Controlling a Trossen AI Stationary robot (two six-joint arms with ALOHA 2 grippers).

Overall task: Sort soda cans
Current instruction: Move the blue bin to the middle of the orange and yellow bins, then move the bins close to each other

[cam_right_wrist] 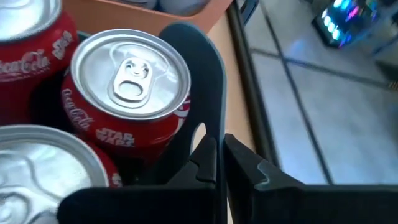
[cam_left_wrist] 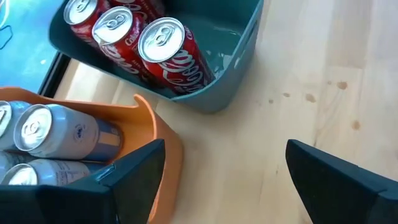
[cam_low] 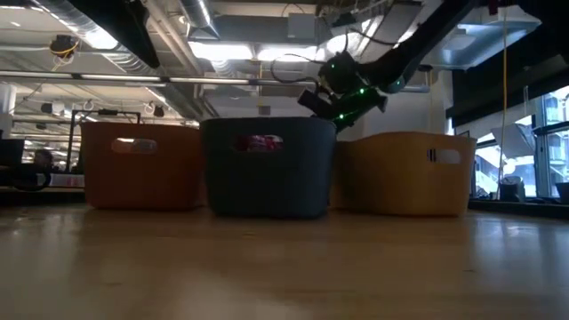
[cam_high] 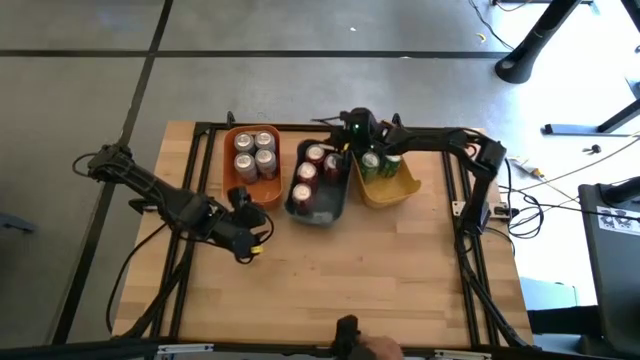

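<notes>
While bins crowd its far edge, pale wooden table (cam_high: 380, 270) under ceiling strip-lights (cam_low: 222, 52)

A: What can't you make out?

B: From table height the bin walls hide nearly every can; only a red patch shows through the dark bin (cam_low: 267, 169) handle slot.

A: And just ahead of the left jaws?

B: The silver cans (cam_left_wrist: 56, 134) are cut off at the edge, and the orange bin (cam_left_wrist: 158, 134) too.
</notes>
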